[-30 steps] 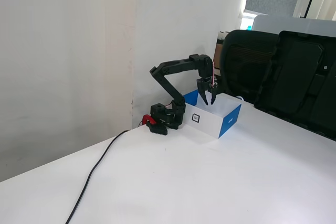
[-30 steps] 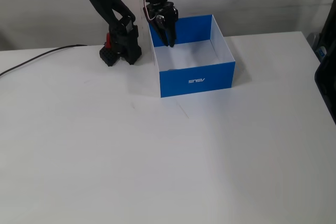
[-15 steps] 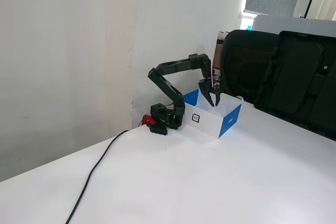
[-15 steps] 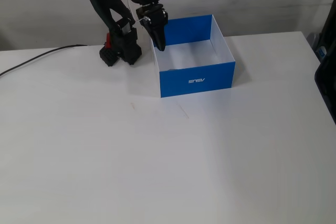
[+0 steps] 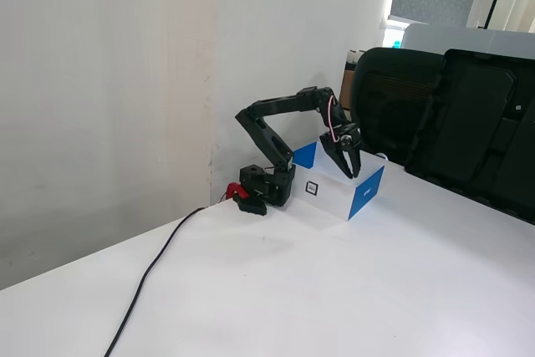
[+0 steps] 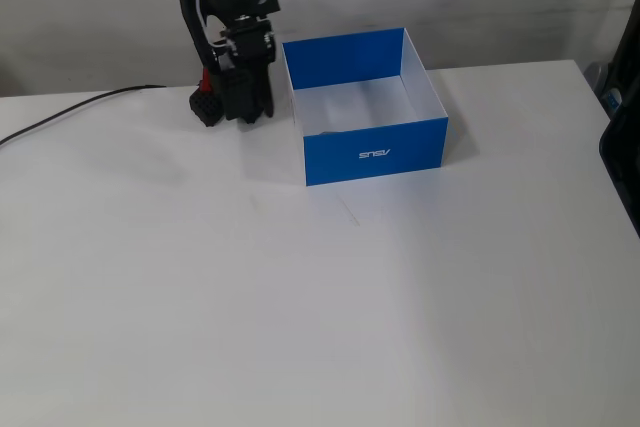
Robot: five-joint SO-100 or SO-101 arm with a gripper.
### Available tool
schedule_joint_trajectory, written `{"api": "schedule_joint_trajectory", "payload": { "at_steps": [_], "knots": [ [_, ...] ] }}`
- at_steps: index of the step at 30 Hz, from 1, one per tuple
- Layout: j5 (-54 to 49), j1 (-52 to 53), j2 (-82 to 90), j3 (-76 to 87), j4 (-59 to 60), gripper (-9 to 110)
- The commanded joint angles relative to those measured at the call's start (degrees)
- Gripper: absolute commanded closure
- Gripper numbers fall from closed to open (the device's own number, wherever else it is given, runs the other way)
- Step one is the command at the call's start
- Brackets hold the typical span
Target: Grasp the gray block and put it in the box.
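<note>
Black cable point(image 5: 155, 269) trailing across white table point(image 5: 334, 290) toward arm base. Shallow white cardboard box with blue panels point(image 6: 372, 152) standing beside black arm, interior looking bare in a fixed view. Black 2-finger gripper point(image 5: 349, 170) hanging beside box, fingers pointing down, jaws slightly parted, gripping nothing visible. Gray block not seen anywhere.

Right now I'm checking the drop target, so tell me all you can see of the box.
The box is a shallow, open-topped rectangular carton, apparently cardboard, standing upright on the white table. Two opposite walls are blue, one printed with an upside-down white logo. The other walls are white outside, one bearing a small square black mark. Its floor looks pale and bare. It sits beside the arm's base, with the gripper hanging beside it.
</note>
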Motion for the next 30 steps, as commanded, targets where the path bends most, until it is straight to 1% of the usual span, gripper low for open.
{"api": "schedule_joint_trajectory", "payload": {
  "at_steps": [1,4,9,16,23,30],
  "knots": [
    [-0.4,-8.1,0.4,-2.3,-4.3,101],
    [-0.4,-12.6,0.3,-1.6,-7.0,101],
    [-0.5,-16.3,0.5,0.6,-10.5,101],
    [-0.6,-22.8,3.2,7.7,-22.1,101],
    [-1.5,-24.1,9.5,17.1,-31.0,101],
    [-3.2,-23.4,18.0,25.1,-34.2,101]
  ]
}}
